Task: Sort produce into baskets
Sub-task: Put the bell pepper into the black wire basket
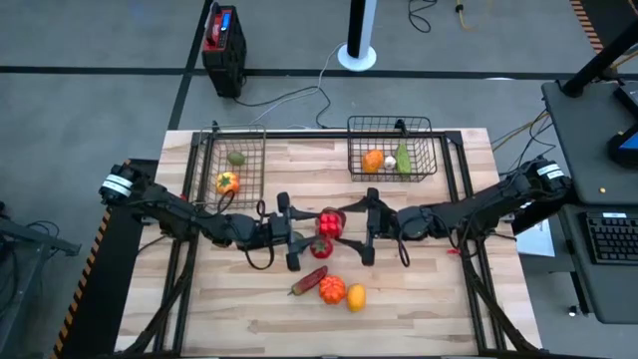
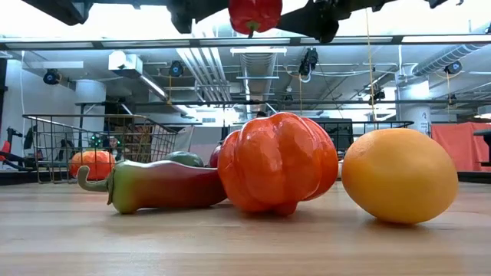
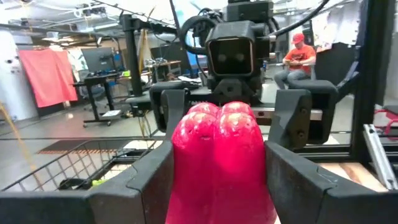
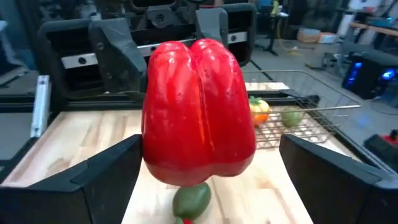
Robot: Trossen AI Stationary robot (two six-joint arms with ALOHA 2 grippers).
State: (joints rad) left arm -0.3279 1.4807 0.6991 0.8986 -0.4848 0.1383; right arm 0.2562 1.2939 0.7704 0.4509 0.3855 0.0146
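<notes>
A red bell pepper (image 1: 330,221) hangs above the table's middle between my two grippers, its green stem (image 2: 249,31) pointing down. My left gripper (image 3: 217,180) comes from the left and is shut on it. My right gripper (image 4: 205,180) faces it from the right, open, a finger on each side of the pepper with clear gaps. A chili (image 1: 307,281), an orange-red pepper (image 1: 331,289) and a yellow fruit (image 1: 356,296) lie on the table nearer the front. The left basket (image 1: 249,140) and the right basket (image 1: 431,150) stand at the back with produce in them. My left gripper pinches the red pepper by its two opposite side walls (image 3: 180,168) between its two fingers (image 3: 146,180). The fingers lie level and come from the table's left. The pepper is lifted clear of the table, stem end down.
Another red piece (image 1: 321,246) lies on the table under the grippers. A black box with a red top (image 1: 224,38) stands on the floor beyond the far edge. A seated person (image 3: 298,56) shows in the room behind.
</notes>
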